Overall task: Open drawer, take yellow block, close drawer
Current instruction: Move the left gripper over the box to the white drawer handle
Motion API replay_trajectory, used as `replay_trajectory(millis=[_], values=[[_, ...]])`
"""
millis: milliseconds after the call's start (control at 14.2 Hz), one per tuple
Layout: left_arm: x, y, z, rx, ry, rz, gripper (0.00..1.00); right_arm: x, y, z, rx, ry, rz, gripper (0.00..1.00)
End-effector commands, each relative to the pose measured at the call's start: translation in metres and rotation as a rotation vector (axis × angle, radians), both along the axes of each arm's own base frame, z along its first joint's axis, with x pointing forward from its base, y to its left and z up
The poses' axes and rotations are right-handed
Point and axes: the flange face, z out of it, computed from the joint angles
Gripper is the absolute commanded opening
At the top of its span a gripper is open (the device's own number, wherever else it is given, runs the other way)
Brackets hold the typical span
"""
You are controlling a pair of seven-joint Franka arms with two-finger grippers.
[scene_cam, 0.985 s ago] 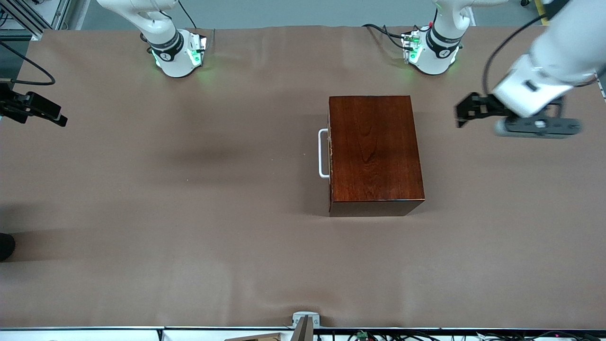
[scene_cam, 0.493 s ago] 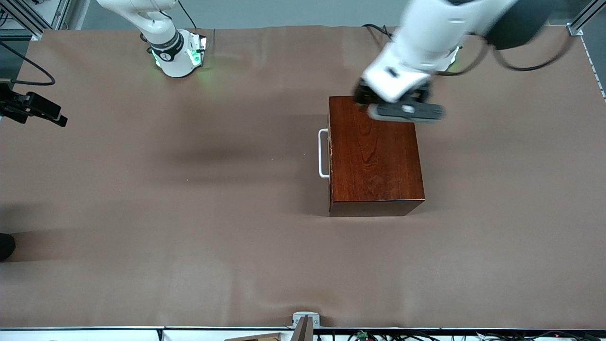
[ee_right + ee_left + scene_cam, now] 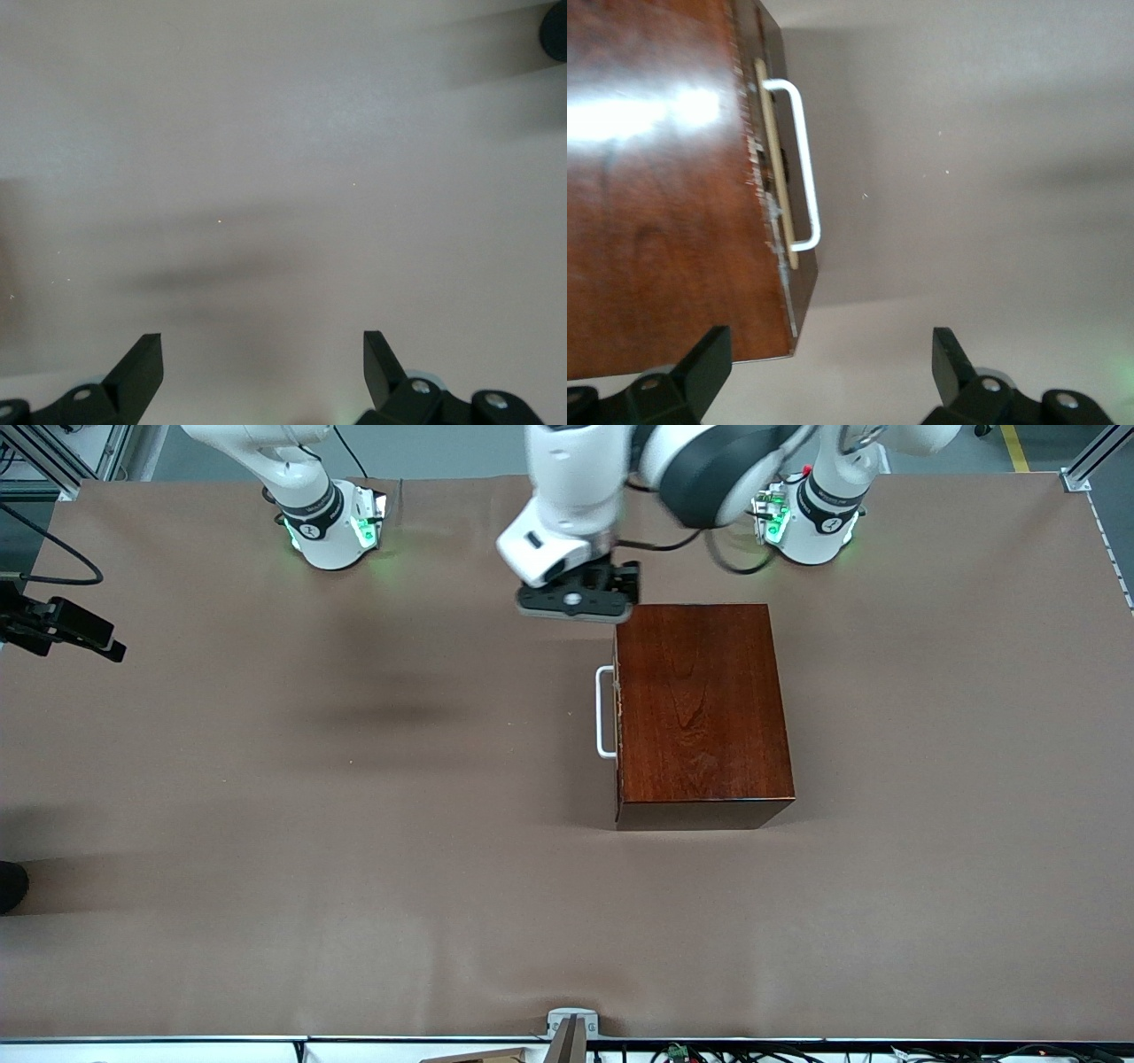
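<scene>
Left claw (image 3: 576, 602) raised, pointing down, fingers spread wide. Right claw (image 3: 263, 376) waiting, raised, fingers spread wide.

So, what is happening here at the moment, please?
The left claw, open, hangs over the table beside the corner of the wooden box that lies nearest the robots' bases, close to the white handle. The drawer is shut, and nothing grips the handle yet. No yellow block can be seen. The right claw waits, open, over bare table.
</scene>
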Motion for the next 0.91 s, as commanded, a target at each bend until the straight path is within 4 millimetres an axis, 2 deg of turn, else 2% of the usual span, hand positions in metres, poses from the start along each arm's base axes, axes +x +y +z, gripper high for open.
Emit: replay_trajectory(millis=[0,141,352,704,845], values=[[0.007,-0.019,-0.037,0.057,-0.015,-0.011,1.0,-0.002,0.0,0.003,0.001,-0.004,-0.014,1.0],[0.005,-0.031,-0.068,0.107,-0.036,-0.024,1.0,-0.002,-0.001,0.003,-0.001,-0.004,-0.014,1.0],[0.014,-0.042,-0.112,0.133,-0.068,-0.023,1.0,-0.003,0.0,0.003,-0.001,-0.004,-0.012,1.0],[0.039,-0.039,-0.159,0.143,-0.086,-0.004,1.0,-0.003,0.0,0.003,-0.001,-0.004,-0.012,1.0],[0.045,-0.036,-0.169,0.148,-0.088,-0.018,1.0,-0.003,0.0,0.003,-0.001,-0.004,-0.012,1.0]])
